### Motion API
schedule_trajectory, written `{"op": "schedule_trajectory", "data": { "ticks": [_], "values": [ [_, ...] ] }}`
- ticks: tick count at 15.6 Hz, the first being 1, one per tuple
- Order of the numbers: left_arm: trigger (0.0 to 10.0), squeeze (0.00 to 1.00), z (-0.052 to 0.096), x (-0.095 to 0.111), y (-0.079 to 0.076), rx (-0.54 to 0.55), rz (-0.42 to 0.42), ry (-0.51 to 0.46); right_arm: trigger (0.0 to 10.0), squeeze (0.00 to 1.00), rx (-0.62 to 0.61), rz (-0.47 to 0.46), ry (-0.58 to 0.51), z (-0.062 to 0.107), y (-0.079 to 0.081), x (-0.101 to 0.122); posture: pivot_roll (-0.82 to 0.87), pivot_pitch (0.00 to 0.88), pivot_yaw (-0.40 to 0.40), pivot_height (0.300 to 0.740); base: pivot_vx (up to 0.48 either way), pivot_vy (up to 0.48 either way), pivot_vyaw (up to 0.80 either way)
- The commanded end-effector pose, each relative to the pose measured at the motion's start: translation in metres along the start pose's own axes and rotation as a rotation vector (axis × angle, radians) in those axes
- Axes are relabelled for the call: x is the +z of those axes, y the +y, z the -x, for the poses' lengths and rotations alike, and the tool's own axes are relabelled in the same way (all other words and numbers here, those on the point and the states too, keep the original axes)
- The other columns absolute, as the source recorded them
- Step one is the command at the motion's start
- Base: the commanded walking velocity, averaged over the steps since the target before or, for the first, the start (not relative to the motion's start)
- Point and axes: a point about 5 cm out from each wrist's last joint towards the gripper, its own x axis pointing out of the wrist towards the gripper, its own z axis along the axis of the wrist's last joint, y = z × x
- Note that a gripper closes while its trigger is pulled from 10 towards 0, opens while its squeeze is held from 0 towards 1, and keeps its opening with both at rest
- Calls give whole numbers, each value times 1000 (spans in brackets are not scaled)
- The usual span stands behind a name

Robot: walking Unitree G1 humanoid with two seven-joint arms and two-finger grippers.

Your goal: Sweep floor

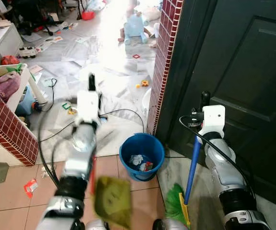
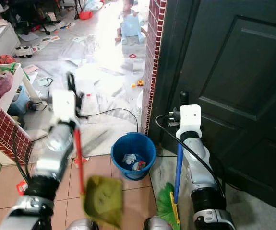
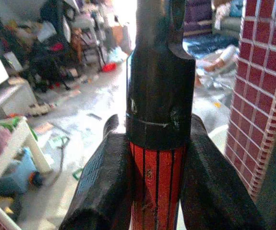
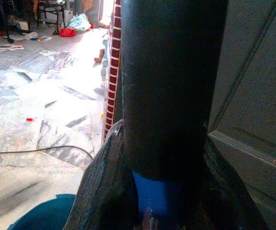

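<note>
Some rubbish is already lying in the bucket (image 1: pixel 141 152) at centre; a dustpan (image 1: pixel 113 201) is being gripped by the left gripper (image 3: pixel 159 182), a broom (image 1: pixel 191 172) by the right gripper (image 4: pixel 164 191), wrappers (image 1: pixel 30 186) at lower left remaining.

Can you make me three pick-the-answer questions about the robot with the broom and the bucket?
1. Where is the blue bucket?
A. on the floor by the red brick pillar
B. on a table
C. hanging on the door

2. What colour are the broom bristles?
A. pink
B. green
C. white

3. What is the left gripper doing?
A. hanging open
B. shut on the dustpan handle
C. holding a cup

Answers:
1 A, the bucket stands on the floor between the arms, next to the pillar.
2 B, green bristles show under the blue stick held in the right gripper.
3 B, its black fingers press both sides of the red handle.
</note>
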Motion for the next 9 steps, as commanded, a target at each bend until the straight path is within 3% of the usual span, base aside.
{"op": "schedule_trajectory", "data": {
  "ticks": [1, 9],
  "values": [
    [10000, 0, -1, 0, 3, 4, -13, -18, 10000, 0, 10, -15, -30, 0, 2, 7, -100, 0, -2, 740, 0, 480, 0],
    [10000, 0, 8, -4, -3, -16, 25, 7, 10000, 0, -3, -157, 0, -4, 15, 5, -94, 0, 22, 740, 0, 480, 0]
  ]
}}
